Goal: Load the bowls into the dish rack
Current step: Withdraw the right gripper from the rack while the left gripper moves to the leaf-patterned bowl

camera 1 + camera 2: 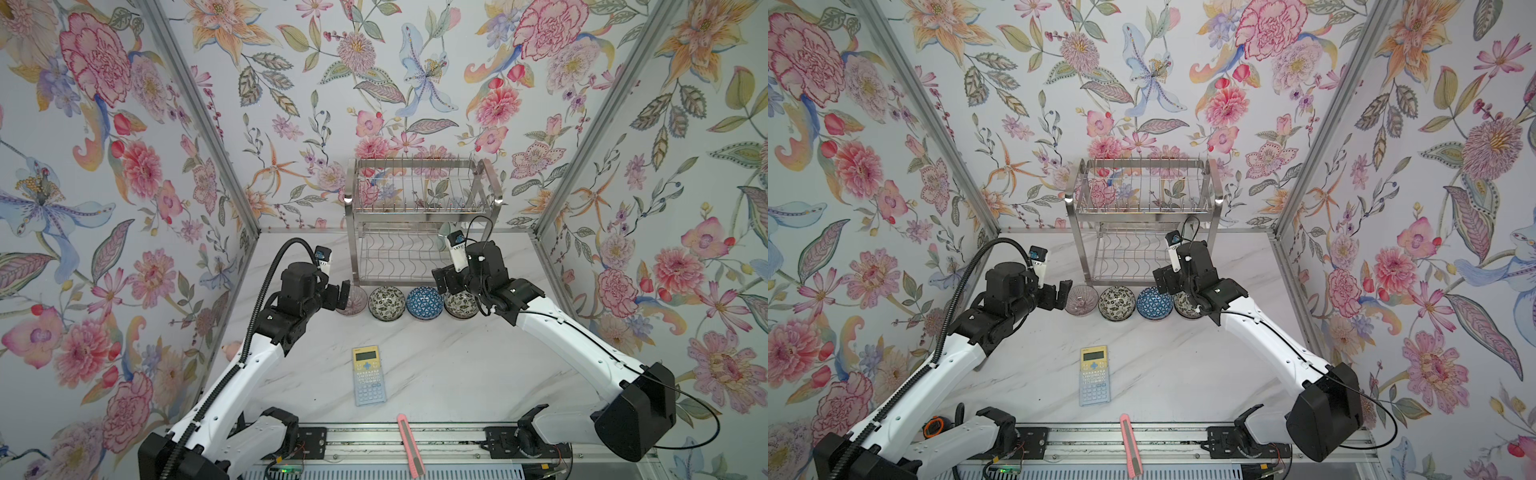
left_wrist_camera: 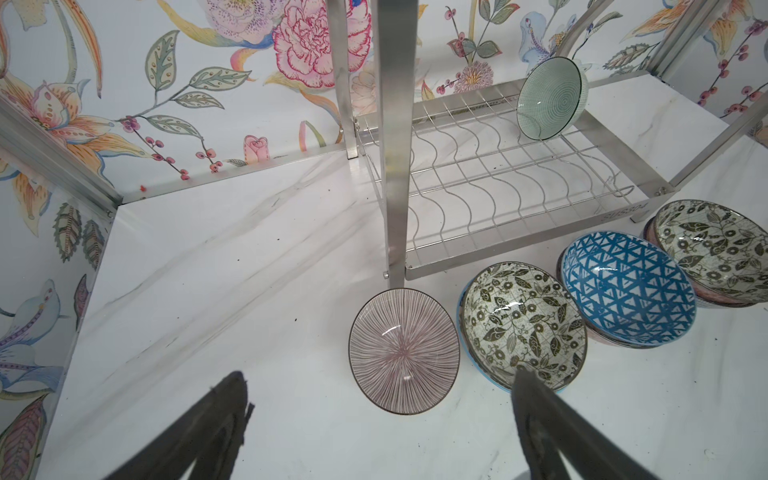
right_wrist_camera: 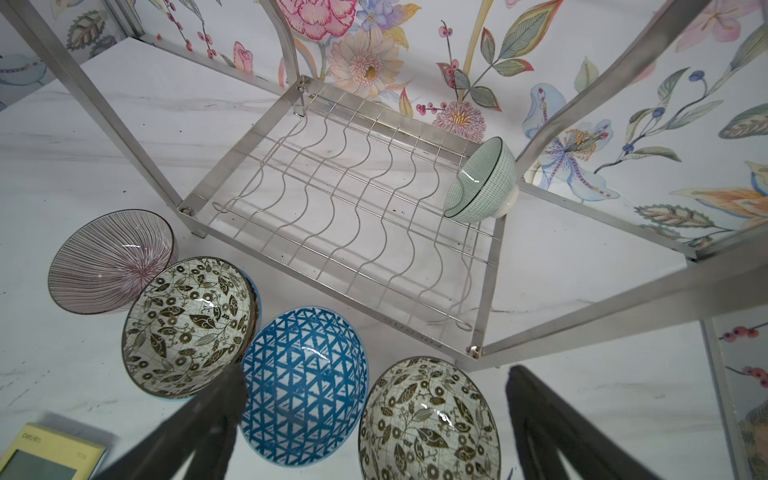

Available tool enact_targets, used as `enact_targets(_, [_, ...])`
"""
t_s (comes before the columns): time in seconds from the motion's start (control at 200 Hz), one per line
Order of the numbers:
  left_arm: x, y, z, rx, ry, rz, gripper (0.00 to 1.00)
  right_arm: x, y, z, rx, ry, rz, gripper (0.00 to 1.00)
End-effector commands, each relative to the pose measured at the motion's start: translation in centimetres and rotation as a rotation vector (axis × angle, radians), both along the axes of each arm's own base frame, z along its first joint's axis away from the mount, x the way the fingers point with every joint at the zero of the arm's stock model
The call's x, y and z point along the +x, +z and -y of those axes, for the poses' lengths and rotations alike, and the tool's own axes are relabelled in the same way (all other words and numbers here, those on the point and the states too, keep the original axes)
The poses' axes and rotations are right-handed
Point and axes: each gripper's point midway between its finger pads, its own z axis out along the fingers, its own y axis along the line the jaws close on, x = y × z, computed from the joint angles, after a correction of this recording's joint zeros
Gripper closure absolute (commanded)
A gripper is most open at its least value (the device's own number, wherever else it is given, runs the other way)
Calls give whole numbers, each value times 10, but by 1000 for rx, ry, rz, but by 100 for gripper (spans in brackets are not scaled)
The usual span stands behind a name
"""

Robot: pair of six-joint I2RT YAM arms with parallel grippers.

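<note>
- One bowl is in: the pale green bowl (image 3: 478,183) stands tipped on its edge on the wavy wires of the lower tier of the dish rack (image 1: 419,217). In a top view it is at the tier's right end, just right of centre, and half hidden behind the right arm.
- I see no bowl among the pegs of the upper tier, and the other lower slots are bare.
- Four bowls are left on the table (image 1: 478,374). They sit upright in a row across the middle of both top views, just in front of the rack's foot.
- From the left of the frame they are the pinkish striped bowl (image 1: 353,301), the floral bowl (image 1: 386,303), the blue triangle bowl (image 1: 424,302) and a second floral bowl (image 3: 428,419), which is partly under the right arm. Neighbours touch or nearly touch.
- The left gripper (image 1: 337,294) is spread wide and empty, just beside the pinkish striped bowl at the row's left end.
- The right gripper (image 1: 444,281) is also released and carries nothing, above the row's right end.
- By my reckoning the job is barely begun: one of five loaded.
- The calculator (image 1: 368,376) and pink cutter (image 1: 410,444), lower centre, are no part of it.
</note>
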Motion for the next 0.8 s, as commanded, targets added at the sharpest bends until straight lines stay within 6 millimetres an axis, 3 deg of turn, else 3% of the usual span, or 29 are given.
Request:
enact_targets(0.0, [5, -6, 10, -52, 20, 0, 1, -9, -4, 8, 39, -19, -43, 1])
enact_targets(0.33, [20, -45, 54, -61, -52, -63, 1, -14, -5, 29, 65, -61, -62, 1])
enact_targets(0.586, [33, -80, 71, -31, -68, -127, 1, -15, -10, 39, 62, -95, -77, 1])
enact_targets(0.796, [38, -104, 81, -10, -78, -175, 7, -10, -14, 56, 43, -157, -84, 1])
